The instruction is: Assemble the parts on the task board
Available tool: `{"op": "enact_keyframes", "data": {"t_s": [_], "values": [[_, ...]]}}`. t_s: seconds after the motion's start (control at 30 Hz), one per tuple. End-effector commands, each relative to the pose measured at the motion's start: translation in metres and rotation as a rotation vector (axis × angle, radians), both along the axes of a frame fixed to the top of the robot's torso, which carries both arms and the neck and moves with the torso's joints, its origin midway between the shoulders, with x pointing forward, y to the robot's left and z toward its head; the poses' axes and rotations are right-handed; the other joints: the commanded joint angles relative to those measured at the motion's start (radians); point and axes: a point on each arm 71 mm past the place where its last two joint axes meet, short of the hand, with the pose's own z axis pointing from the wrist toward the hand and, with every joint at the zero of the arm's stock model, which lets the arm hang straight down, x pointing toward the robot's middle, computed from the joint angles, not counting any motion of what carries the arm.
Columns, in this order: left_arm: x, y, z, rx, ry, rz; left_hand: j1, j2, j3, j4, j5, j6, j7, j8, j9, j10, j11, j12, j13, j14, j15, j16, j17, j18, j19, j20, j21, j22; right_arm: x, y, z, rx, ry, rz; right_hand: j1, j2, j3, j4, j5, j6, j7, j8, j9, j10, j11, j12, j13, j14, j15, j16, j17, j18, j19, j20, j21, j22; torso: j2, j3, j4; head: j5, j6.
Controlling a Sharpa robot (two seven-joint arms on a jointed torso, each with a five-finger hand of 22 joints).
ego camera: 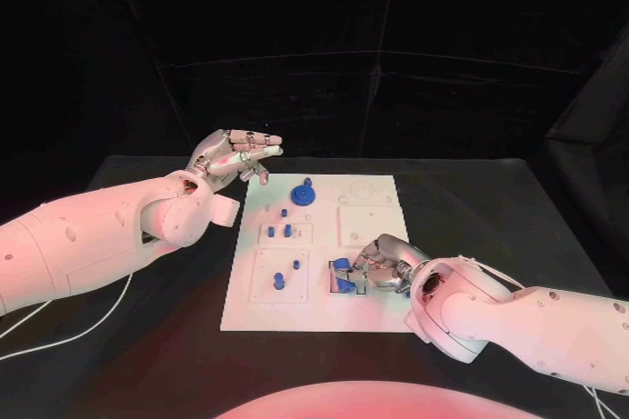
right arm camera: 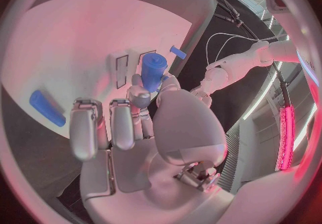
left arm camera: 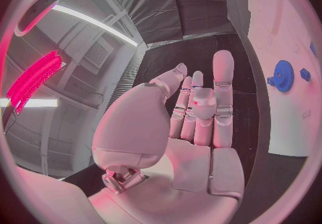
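The white task board (ego camera: pixel 295 314) lies mid-table. My right hand (ego camera: pixel 380 266) hovers low over its near right part and pinches a blue cylindrical part (right arm camera: pixel 153 71) between thumb and a finger, just above two narrow slots (right arm camera: pixel 121 71). A blue bar (right arm camera: pixel 47 107) lies flat on the board beside that hand, and a small blue piece (right arm camera: pixel 177 51) lies past the slots. My left hand (ego camera: pixel 237 157) is raised off the board's far left corner, fingers extended and holding nothing. A blue gear (ego camera: pixel 304 194) stands on the board near it, also the blue gear (left arm camera: pixel 283 76).
Several small blue pegs (ego camera: pixel 279 229) stand in the board's left column, and two more (ego camera: pixel 281 278) sit lower down. Square recessed plates (ego camera: pixel 365 224) mark the right column. Black table (ego camera: pixel 524 219) surrounds the board; white cables (ego camera: pixel 53 333) trail at the left.
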Motion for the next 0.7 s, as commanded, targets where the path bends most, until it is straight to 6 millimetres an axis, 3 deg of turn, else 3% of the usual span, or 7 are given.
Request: {"op": "enact_keyframes", "data": {"t_s": [0.03,0.3,0.43,0.53,0.6,0.67,0.7], "values": [[-0.0001,-0.0011,0.0017,-0.01,-0.007,-0.006,0.002,-0.002,-0.005,-0.001,0.002,-0.006,0.002,-0.001,0.0,-0.008,-0.001,0.005,0.0,-0.007,0.001,0.004,0.0,0.02,-0.004,0.004,-0.004,-0.002,0.0003,0.0017,-0.0024,-0.021,0.031,0.008,-0.008,0.005,-0.006,-0.001,-0.002,0.003,0.002,0.002,0.0,0.004,0.001,-0.003,0.001,0.047,-0.005,0.003,0.002,-0.017,0.025,-0.006,0.003,0.162,0.001,-0.0002,-0.0014,0.003,-0.001],[-0.0002,-0.001,0.0017,-0.01,-0.008,-0.006,0.002,-0.002,-0.005,-0.001,0.002,-0.006,0.002,-0.001,0.0,-0.008,-0.001,0.005,0.0,-0.007,0.001,0.004,0.0,0.02,-0.004,0.004,-0.004,-0.002,0.0036,0.0029,-0.0035,-0.037,0.012,0.01,-0.039,0.003,-0.032,0.0,-0.034,0.008,0.0,0.006,0.005,0.006,-0.001,-0.006,0.007,0.048,-0.006,0.004,0.004,-0.017,0.025,-0.006,0.003,0.162,0.0,0.0,-0.0014,0.006,-0.003],[-0.0003,-0.0008,0.0018,-0.01,-0.008,-0.006,0.002,-0.002,-0.005,-0.001,0.002,-0.006,0.002,-0.001,0.0,-0.008,-0.001,0.005,0.0,-0.007,0.001,0.004,0.0,0.02,-0.004,0.004,-0.004,-0.002,0.0048,0.003,-0.0029,-0.044,-0.005,0.009,-0.097,-0.006,-0.08,0.0,-0.207,0.006,-0.001,0.01,0.012,0.009,-0.001,-0.011,0.015,0.047,-0.006,0.002,0.003,-0.017,0.024,-0.007,0.002,0.162,-0.001,0.0001,-0.0012,0.009,-0.003],[-0.0003,-0.0003,0.0017,-0.009,-0.007,-0.005,0.002,-0.002,-0.005,-0.001,0.002,-0.006,0.002,-0.001,0.0,-0.008,-0.001,0.005,0.0,-0.007,0.001,0.004,0.0,0.02,-0.004,0.004,-0.004,-0.002,0.0057,0.0024,-0.0019,-0.048,-0.026,0.004,-0.135,-0.017,-0.102,0.002,-0.291,0.001,0.0,0.011,0.017,0.006,0.0,-0.022,0.015,0.047,-0.005,0.001,0.004,-0.016,0.023,-0.006,0.001,0.161,-0.001,0.0004,-0.002,0.01,-0.003],[-0.0003,0.0,0.0017,-0.009,-0.007,-0.004,0.002,-0.002,-0.005,-0.001,0.002,-0.006,0.002,-0.001,0.0,-0.008,-0.001,0.005,0.0,-0.007,0.001,0.004,0.0,0.02,-0.004,0.004,-0.004,-0.002,0.006,0.0023,-0.0012,-0.049,-0.038,0.003,-0.17,-0.036,-0.105,0.003,-0.333,-0.003,0.001,0.011,0.018,0.003,0.002,-0.033,0.01,0.046,-0.005,-0.001,0.002,-0.016,0.022,-0.006,-0.001,0.16,-0.001,0.0004,-0.0021,0.01,-0.003],[-0.0003,0.0003,0.0017,-0.009,-0.007,-0.004,0.002,-0.002,-0.005,-0.001,0.002,-0.006,0.002,-0.001,0.0,-0.008,-0.001,0.005,0.0,-0.007,0.001,0.004,0.0,0.02,-0.004,0.004,-0.004,-0.002,0.0061,0.0024,-0.0003,-0.048,-0.048,0.004,-0.221,-0.074,-0.086,0.005,-0.361,-0.006,0.002,0.011,0.021,0.0,0.002,-0.041,0.009,0.046,-0.003,-0.002,0.0,-0.015,0.02,-0.005,-0.002,0.158,-0.001,0.0004,-0.0027,0.012,-0.002],[-0.0004,0.0004,0.0017,-0.009,-0.007,-0.004,0.002,-0.002,-0.005,-0.001,0.002,-0.006,0.002,-0.001,0.0,-0.008,-0.001,0.005,0.0,-0.007,0.001,0.004,0.0,0.02,-0.004,0.004,-0.004,-0.002,0.0061,0.0024,0.0,-0.047,-0.052,0.004,-0.259,-0.108,-0.038,0.006,-0.369,-0.009,0.006,0.013,0.023,-0.001,-0.001,-0.048,0.009,0.046,-0.001,-0.003,0.0,-0.015,0.02,-0.004,-0.003,0.158,-0.001,0.0007,-0.0028,0.012,-0.002]]}}
